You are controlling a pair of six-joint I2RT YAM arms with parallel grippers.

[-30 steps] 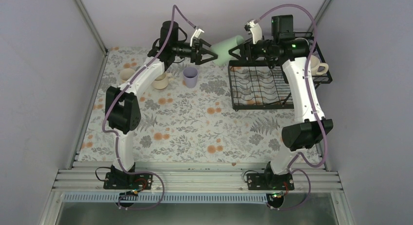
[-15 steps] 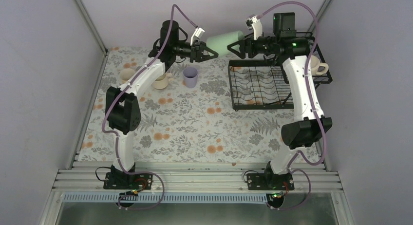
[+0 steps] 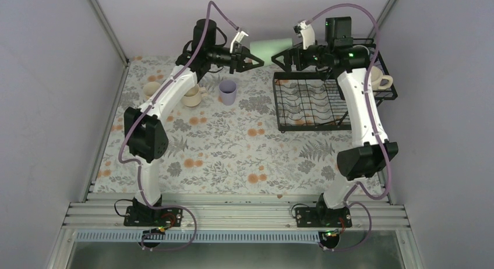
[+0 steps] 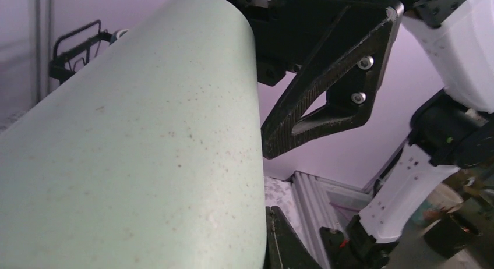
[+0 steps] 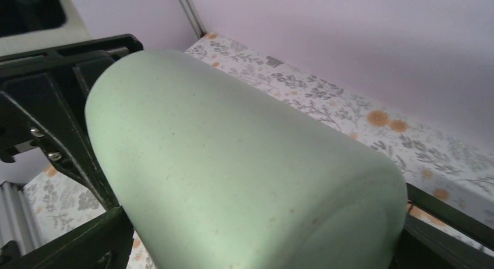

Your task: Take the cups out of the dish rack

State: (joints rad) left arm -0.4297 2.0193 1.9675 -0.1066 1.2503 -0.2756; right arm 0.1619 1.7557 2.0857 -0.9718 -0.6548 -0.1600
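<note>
Hand-over above the tabletop (image 3: 233, 141), beside the dish rack (image 3: 309, 106)
Within the last second the left gripper (image 3: 254, 62) closed to pinch the mint-green tumbler (image 3: 267, 47), held in mid-air off the rack's far left corner, while the right gripper (image 3: 279, 58) spread its jaws around the other end; the transfer looked complete, set-down pending

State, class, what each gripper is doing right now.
Left gripper: closed, holding the mint-green tumbler.
Right gripper: open, fingers spread around the tumbler's other end.
</note>
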